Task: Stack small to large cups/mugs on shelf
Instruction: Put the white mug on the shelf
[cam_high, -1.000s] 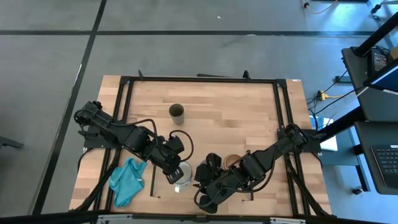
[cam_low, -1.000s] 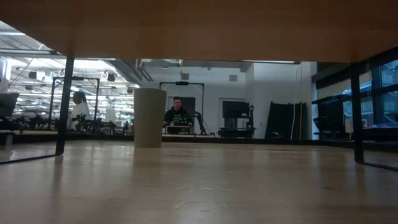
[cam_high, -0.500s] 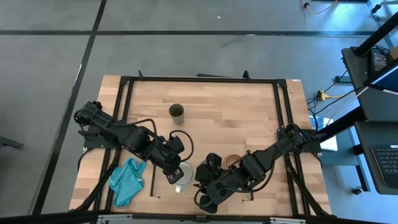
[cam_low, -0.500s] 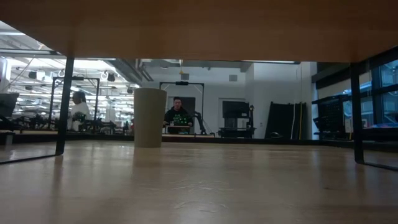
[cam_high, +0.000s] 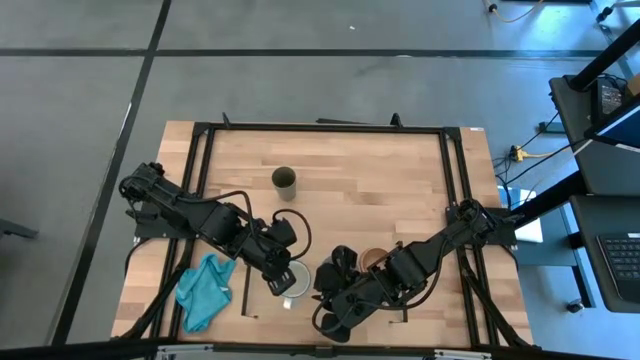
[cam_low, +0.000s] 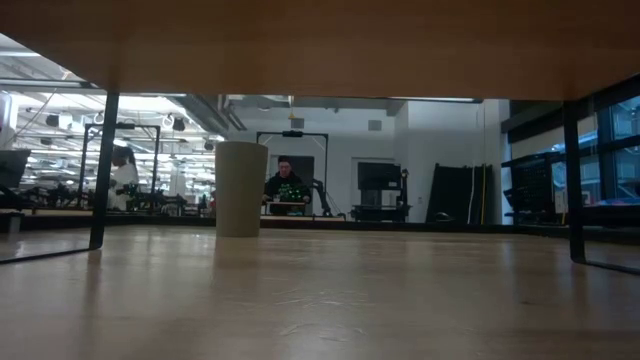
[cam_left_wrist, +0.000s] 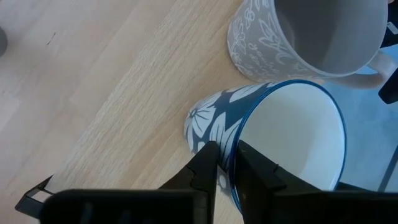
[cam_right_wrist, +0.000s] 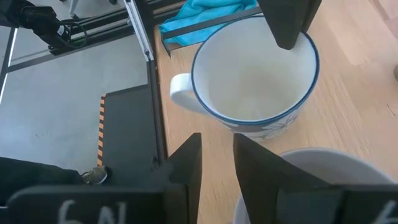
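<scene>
The white mug with a blue flower pattern and the grey mug stand upright side by side on the light-wood shelf. My left gripper sits over the white mug's rim, just opening to let go of it. My right gripper is at the grey mug, closed on its handle. The olive-green cup stands alone on the tabletop farther back. The tan wooden cup shows partly from under my right arm. My left gripper straddles the white mug's rim, one finger inside the mug and one outside against the patterned wall. The fingers slant down from above. The mug stands upright with its base on the shelf. My right gripper has the grey mug's handle between its two fingers, whose dark tips show at the edge of the left wrist view. In its own view the fingers hide the contact. The mug stands upright on the shelf.
A teal cloth lies on the table left of the shelf, below its black rail. The two mugs almost touch. Black frame rails run along the tabletop's sides. Bare wood stretches behind the olive-green cup.
</scene>
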